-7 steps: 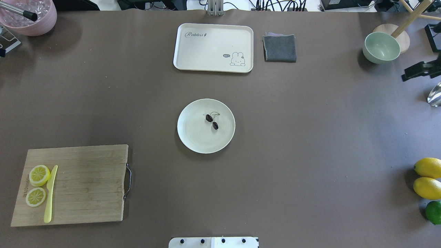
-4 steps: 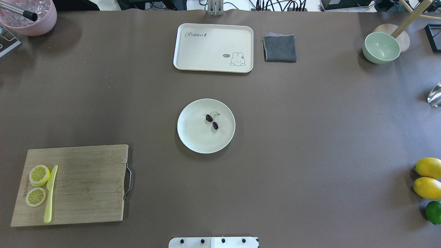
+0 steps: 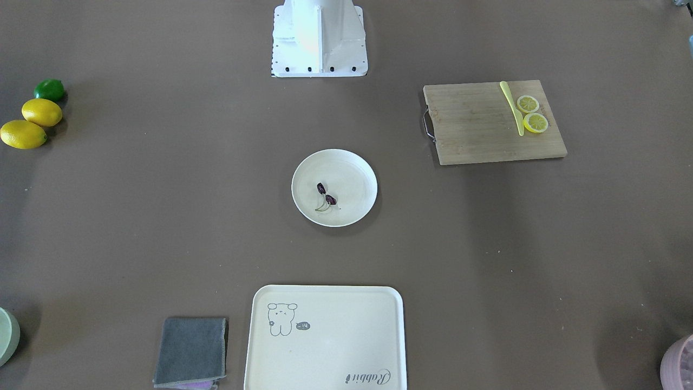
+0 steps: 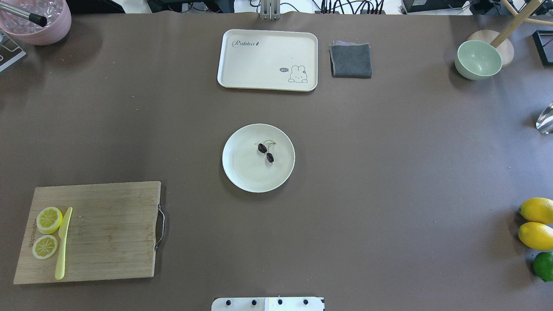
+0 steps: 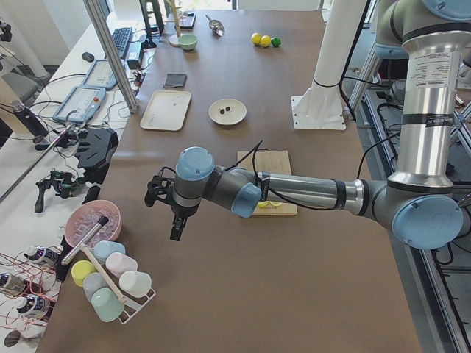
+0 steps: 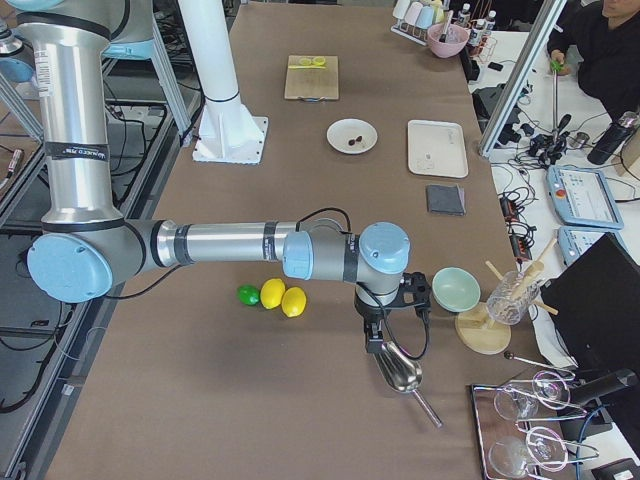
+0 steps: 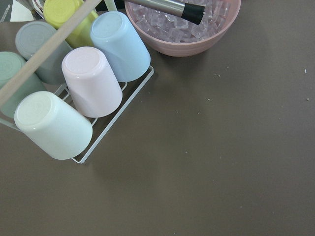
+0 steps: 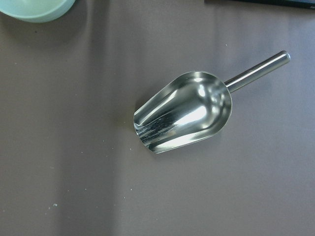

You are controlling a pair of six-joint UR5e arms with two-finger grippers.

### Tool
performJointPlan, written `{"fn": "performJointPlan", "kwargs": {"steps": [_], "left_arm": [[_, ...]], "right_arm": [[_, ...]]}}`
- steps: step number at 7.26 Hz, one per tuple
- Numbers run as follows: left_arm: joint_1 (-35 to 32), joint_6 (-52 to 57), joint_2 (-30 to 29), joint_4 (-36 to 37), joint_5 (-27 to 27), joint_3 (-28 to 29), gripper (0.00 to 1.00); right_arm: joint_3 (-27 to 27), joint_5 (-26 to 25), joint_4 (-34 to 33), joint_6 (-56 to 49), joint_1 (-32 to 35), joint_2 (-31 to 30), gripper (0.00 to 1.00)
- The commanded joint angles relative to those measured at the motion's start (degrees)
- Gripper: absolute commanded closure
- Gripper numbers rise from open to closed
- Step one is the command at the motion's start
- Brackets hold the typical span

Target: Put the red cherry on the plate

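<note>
The red cherry, two tiny dark fruits on thin green stems, lies inside the round cream plate at the table's middle, a little right of the plate's centre. The front-facing view shows the same cherry on the plate. No gripper is near them. My left gripper hangs far off at the table's left end, near the cup rack. My right gripper hovers over a metal scoop at the right end. Both show only in the side views, so I cannot tell whether they are open or shut.
A cream tray and grey cloth lie beyond the plate. A chopping board with lemon slices and a yellow knife sits front left. Lemons and a lime lie front right. A green bowl, steel scoop, pink ice bowl and cups stand at the table's ends.
Dark arm parts at the left and right edges of the overhead view have drawn out of sight. The cherry and plate have not moved.
</note>
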Motion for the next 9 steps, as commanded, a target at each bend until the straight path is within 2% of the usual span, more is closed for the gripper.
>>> {"fn": "performJointPlan", "kwargs": {"steps": [1, 2, 5, 9], "left_arm": [[-0.2, 0.7, -0.1, 10.1, -0.3, -5.7, 0.02], [-0.3, 0.7, 1.0, 10.3, -0.3, -6.3, 0.02], [-0.1, 0.8, 1.7, 10.1, -0.2, -4.5, 0.02], [0.0, 0.8, 1.4, 9.9, -0.1, -4.1, 0.02]], "right_arm": [[6.1, 0.4, -7.1, 1.7, -1.0, 0.2, 0.00], [6.2, 0.4, -6.5, 5.8, -2.6, 0.2, 0.00], [3.6, 0.1, -3.0, 6.1, -3.6, 0.1, 0.00], [3.5, 0.1, -2.9, 6.1, -3.6, 0.2, 0.00]]}}
